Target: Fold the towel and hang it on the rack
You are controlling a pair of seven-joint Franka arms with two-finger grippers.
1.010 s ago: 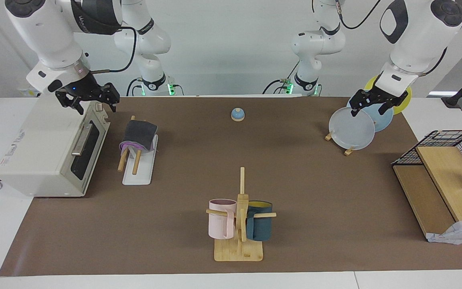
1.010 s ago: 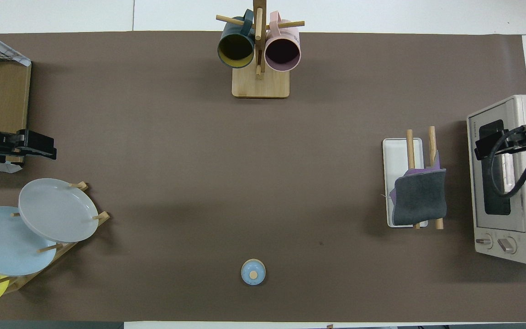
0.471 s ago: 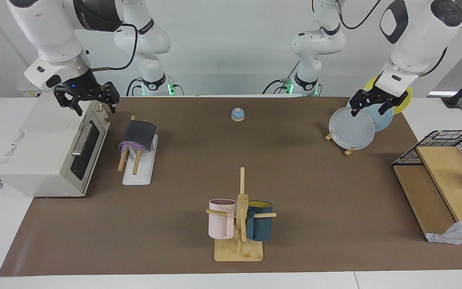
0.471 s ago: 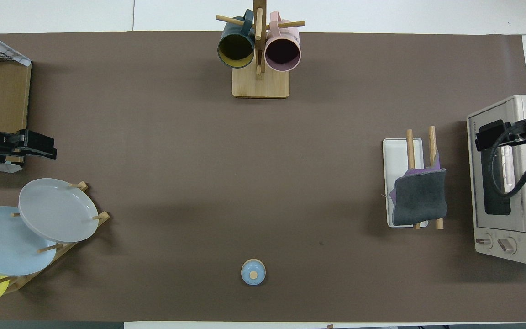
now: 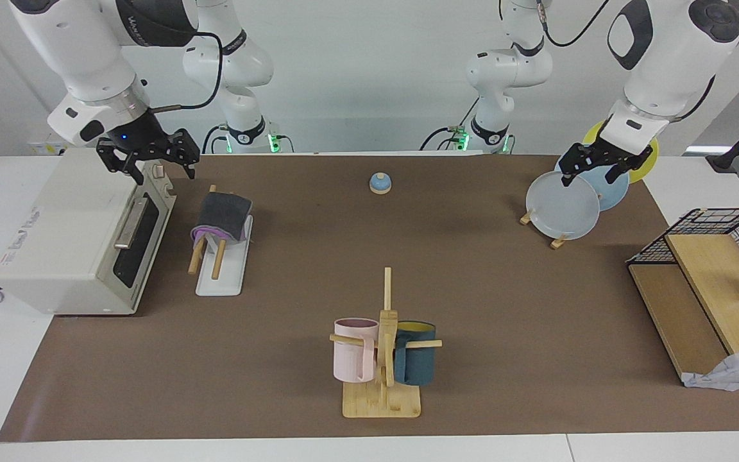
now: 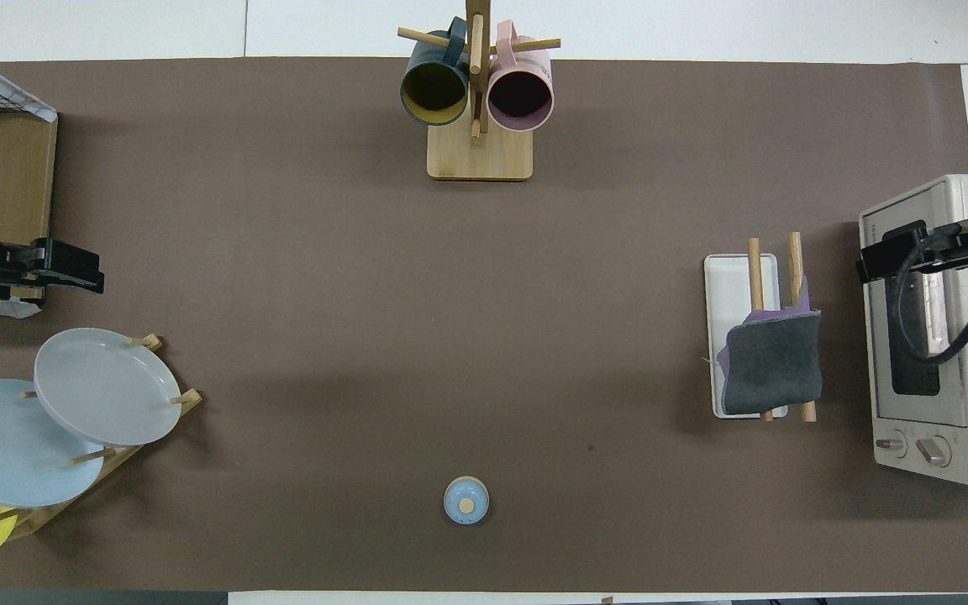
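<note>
The towel (image 5: pixel 223 215), dark grey outside with a purple edge showing, hangs folded over the two wooden rods of the rack (image 5: pixel 220 277), at the end nearer the robots. It also shows in the overhead view (image 6: pixel 770 365), on the rack with its white base (image 6: pixel 728 286). My right gripper (image 5: pixel 159 172) is open and empty, up in the air over the toaster oven's edge beside the rack; it also shows in the overhead view (image 6: pixel 870 260). My left gripper (image 5: pixel 591 178) is open and empty, and waits high beside the plate stand.
A toaster oven (image 5: pixel 68 237) stands beside the rack at the right arm's end. A mug tree (image 5: pixel 382 346) with pink and blue mugs stands mid-table, far from the robots. A small blue bell (image 5: pixel 380 183), a plate stand (image 5: pixel 562 205) and a wooden shelf with a wire basket (image 5: pixel 696 301) are also here.
My right gripper has shifted a little from over the toaster toward the rack. The towel and the left arm have not moved.
</note>
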